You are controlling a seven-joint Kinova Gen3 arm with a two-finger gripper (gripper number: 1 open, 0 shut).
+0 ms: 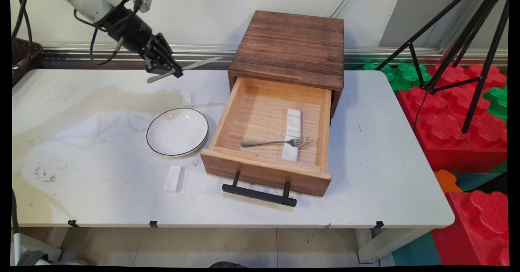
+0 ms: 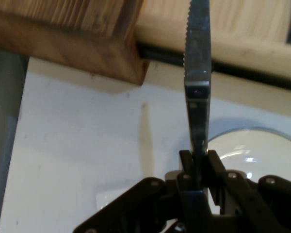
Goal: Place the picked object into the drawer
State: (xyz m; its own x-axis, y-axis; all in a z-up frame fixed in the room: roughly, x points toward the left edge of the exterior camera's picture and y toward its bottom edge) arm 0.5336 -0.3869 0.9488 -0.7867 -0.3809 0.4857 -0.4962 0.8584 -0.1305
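Up close, my fingers (image 2: 200, 162) pinch a knife (image 2: 198, 73) by its handle, serrated blade reaching toward the wooden drawer box (image 1: 288, 48). I see the plate (image 1: 177, 131) below on the surface (image 1: 378, 174), and only from the main view a fork (image 1: 278, 142) in the open drawer (image 1: 268, 142).

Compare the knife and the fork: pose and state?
The knife is clamped in the gripper, in the air above the table; the fork lies loose in the open drawer. The knife's serrated blade points toward the wooden box; the fork lies across a white rest. Both are metal cutlery.
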